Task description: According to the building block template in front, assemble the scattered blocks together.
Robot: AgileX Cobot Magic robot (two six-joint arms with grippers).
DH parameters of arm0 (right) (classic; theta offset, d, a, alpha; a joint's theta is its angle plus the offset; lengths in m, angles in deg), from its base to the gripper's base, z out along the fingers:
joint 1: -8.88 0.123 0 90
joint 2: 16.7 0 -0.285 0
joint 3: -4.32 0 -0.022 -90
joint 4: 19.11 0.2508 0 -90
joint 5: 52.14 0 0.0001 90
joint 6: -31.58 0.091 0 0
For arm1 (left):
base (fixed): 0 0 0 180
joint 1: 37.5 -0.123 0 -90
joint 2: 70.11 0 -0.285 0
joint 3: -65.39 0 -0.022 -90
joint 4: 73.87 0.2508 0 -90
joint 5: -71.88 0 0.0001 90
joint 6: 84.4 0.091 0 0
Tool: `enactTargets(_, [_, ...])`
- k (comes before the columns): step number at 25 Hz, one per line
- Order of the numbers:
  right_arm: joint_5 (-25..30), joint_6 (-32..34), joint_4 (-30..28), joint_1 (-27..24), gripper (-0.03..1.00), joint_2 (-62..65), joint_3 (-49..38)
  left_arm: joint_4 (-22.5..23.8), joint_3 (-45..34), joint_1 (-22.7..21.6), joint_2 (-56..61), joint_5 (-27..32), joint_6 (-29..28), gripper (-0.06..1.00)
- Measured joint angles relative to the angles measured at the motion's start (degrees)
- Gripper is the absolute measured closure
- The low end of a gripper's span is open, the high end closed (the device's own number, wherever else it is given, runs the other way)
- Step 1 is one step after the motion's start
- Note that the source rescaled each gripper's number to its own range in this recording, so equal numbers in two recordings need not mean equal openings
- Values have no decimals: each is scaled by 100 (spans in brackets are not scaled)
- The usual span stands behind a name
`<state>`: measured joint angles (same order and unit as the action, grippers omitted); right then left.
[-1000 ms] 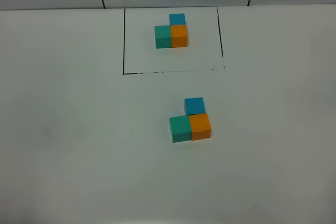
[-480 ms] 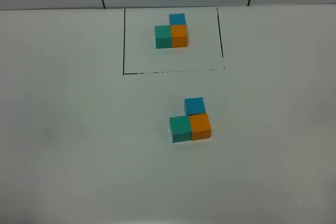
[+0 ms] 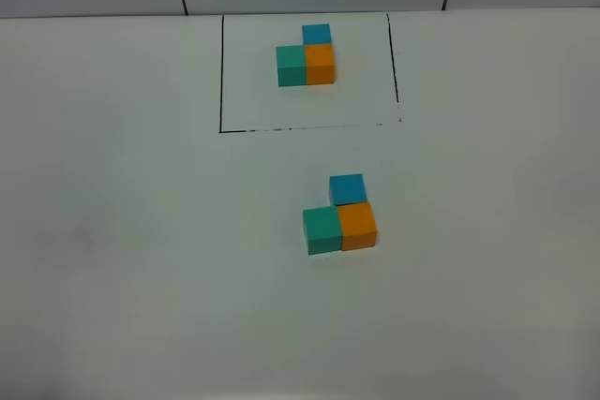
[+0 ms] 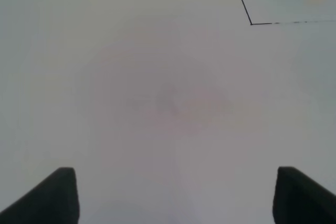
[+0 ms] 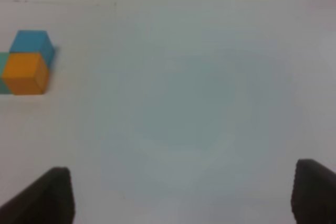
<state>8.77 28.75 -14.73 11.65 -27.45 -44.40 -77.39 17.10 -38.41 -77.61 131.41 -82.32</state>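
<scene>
Three loose blocks (image 3: pixel 340 216) are seen joined mid-tabletop, nearer the right gripper (image 5: pixel 184 195), matching the template (image 3: pixel 306 56) by the far edge; both grippers, left gripper (image 4: pixel 176 195) included, are spread empty.

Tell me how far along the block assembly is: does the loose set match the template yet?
Looks done: the teal block, orange block and blue block sit together in an L, matching the template inside the black rectangle. In hand: nothing; the left gripper and right gripper are open over bare table. Left: apparently nothing, though the blue block sits slightly skewed.
</scene>
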Motion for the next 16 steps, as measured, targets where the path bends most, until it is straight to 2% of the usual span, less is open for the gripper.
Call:
enactTargets(6, [0,5,-6,-379,26,0,0,0,0,0,0,0,0,27])
enactTargets(16, [0,22,-6,-423,26,0,0,0,0,0,0,0,0,27])
